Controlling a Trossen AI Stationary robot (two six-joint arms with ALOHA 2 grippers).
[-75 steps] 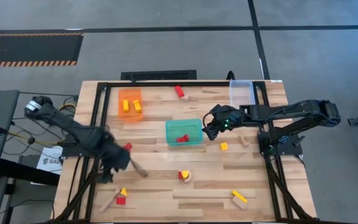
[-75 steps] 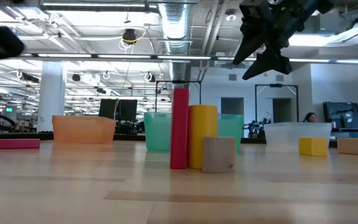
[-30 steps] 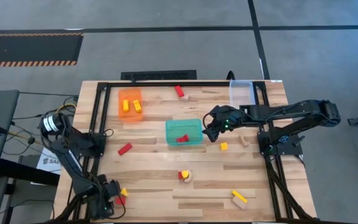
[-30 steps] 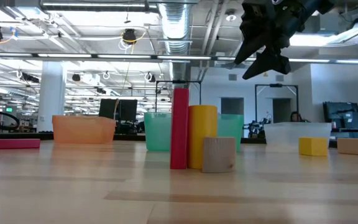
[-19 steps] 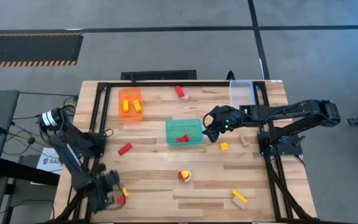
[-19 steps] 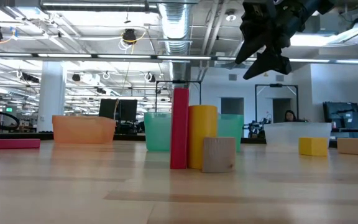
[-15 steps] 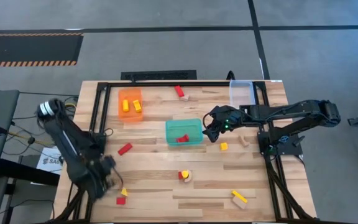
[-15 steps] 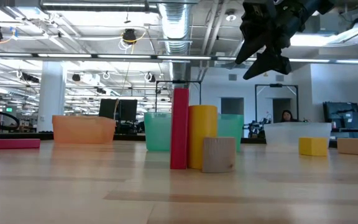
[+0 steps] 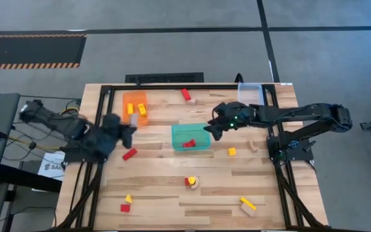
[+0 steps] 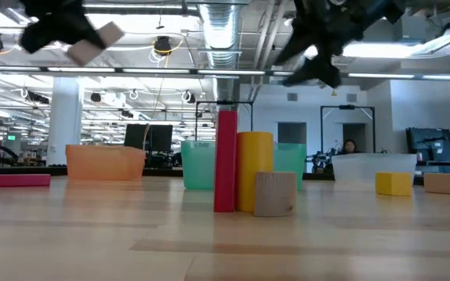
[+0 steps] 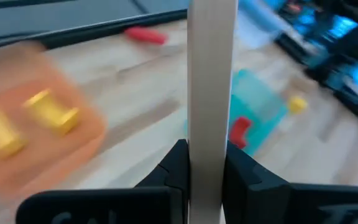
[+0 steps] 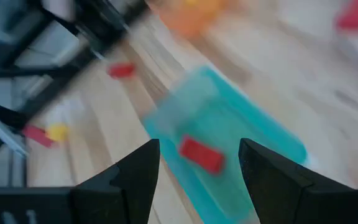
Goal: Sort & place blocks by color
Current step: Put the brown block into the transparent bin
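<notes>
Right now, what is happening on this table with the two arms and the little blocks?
The robot is sorting blocks by color. The left end effector is shut on a pale wood bar and carries it in the air beside the orange tray, which holds two yellow blocks. The right end effector is open and hovers at the teal tray, where one red block lies. The clear tray looks empty. Other red, yellow and wood blocks lie scattered on the table.

I see a pale wood bar [image 11: 211,93] pinched upright in the left gripper [image 11: 205,163]. 2 yellow cylinders [image 9: 136,109] lie in the orange tray [image 9: 134,96], 1 red block [image 9: 189,143] in the teal tray [image 9: 190,129].
</notes>
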